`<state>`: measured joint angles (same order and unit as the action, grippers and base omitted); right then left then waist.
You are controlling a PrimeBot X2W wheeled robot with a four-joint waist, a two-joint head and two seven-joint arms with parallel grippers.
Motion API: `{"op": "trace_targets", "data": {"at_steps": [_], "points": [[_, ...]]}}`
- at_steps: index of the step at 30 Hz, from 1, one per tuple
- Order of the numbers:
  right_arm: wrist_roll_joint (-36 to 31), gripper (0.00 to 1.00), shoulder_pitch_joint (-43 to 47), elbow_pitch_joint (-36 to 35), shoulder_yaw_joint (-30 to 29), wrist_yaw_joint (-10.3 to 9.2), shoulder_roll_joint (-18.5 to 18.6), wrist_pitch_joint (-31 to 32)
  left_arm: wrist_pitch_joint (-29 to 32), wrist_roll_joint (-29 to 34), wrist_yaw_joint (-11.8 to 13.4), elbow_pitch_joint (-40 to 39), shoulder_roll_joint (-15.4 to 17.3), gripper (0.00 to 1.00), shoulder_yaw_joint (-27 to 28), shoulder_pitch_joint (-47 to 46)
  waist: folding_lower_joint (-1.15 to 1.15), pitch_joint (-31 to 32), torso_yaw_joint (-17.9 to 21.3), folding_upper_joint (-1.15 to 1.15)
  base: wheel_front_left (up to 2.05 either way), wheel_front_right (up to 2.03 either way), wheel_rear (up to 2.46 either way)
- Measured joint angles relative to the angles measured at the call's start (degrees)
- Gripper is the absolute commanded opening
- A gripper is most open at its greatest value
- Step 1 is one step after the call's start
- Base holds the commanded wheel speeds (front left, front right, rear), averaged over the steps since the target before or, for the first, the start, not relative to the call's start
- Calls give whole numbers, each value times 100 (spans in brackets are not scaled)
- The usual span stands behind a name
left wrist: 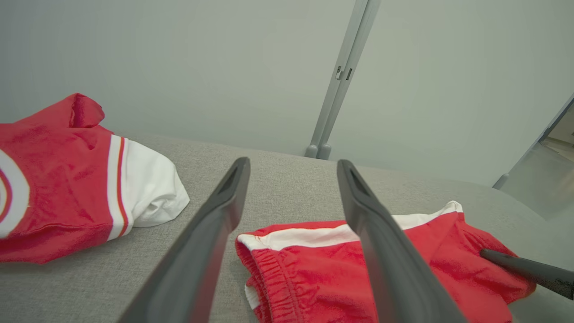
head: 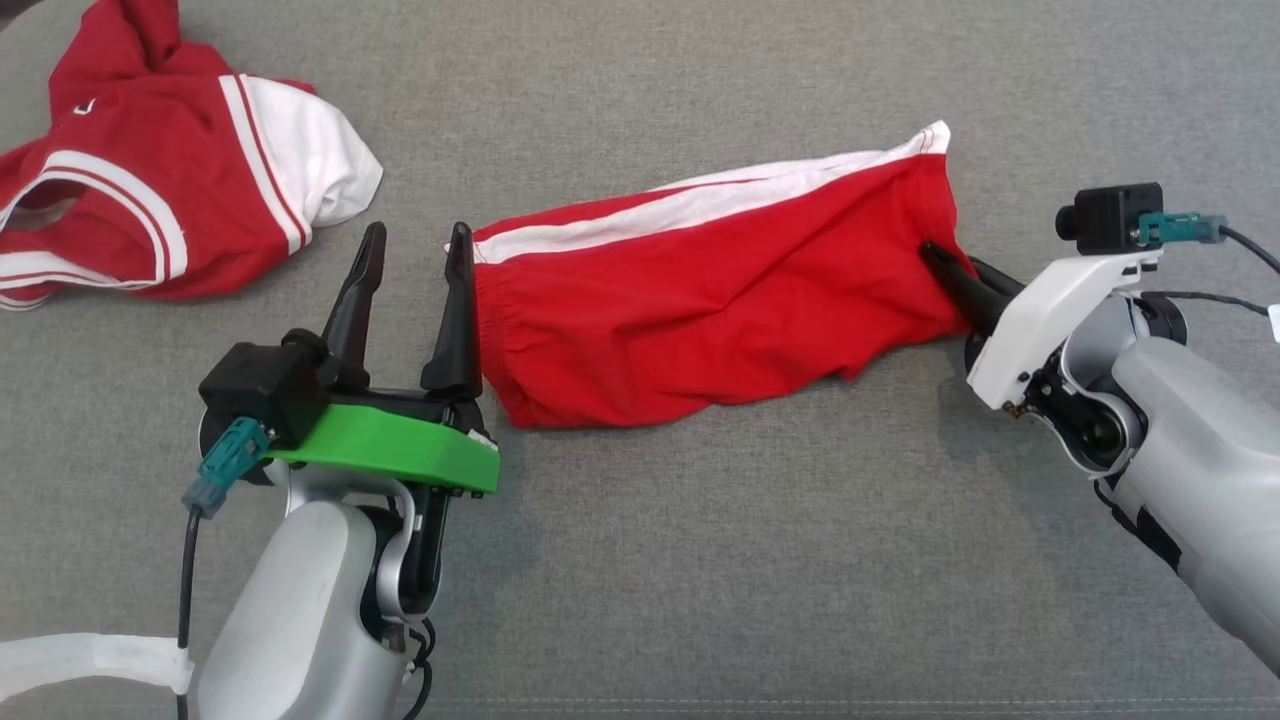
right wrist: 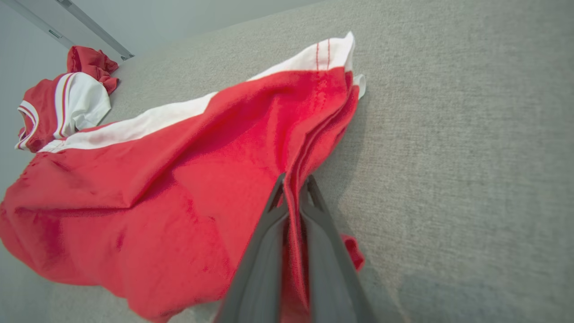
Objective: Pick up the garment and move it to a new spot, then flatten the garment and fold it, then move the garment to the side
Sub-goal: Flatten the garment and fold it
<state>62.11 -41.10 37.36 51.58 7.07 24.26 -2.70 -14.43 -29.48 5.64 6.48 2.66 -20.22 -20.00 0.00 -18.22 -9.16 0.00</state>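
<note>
At the far left a red-and-white jersey (head: 150, 190) lay crumpled on the grey cloth surface (head: 700, 560), its left side and top cut off by the frame. Just right of it the left gripper (head: 418, 235) stood with its fingers spread wide and nothing between them. Its right-hand finger stood at the gathered waistband end of the red shorts (head: 720, 290), and whether it touched the fabric could not be told. The shorts lay across the middle of the surface, stretched sideways, with a white stripe along the far edge and the near edge rumpled. At their right end the right gripper (head: 950, 258) was pinching the hem, fingers pressed together. In the right wrist view a fold of red cloth ran between them. One fingertip was partly buried in the fabric, and how many layers were caught was hard to make out.
</note>
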Motion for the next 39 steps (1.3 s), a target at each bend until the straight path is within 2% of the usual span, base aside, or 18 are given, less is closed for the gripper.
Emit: {"op": "trace_targets", "data": {"at_steps": [12,21,33,39], "points": [[203,0,759,-18,-86,0,-23,-558,0,1,0,-112,81,100,220,470,0,541,496,0,0,0,0],[305,0,1062,120,-131,0,3,-800,0,1,0,-289,137,100,134,681,0,809,814,0,0,0,0],[-27,0,1026,157,-138,-12,-81,-1025,29,1,1,-375,157,100,118,884,0,809,869,0,0,0,0],[-253,0,838,211,-192,-113,-78,-1093,36,1,1,-480,158,100,118,914,0,761,849,0,0,0,0]]}}
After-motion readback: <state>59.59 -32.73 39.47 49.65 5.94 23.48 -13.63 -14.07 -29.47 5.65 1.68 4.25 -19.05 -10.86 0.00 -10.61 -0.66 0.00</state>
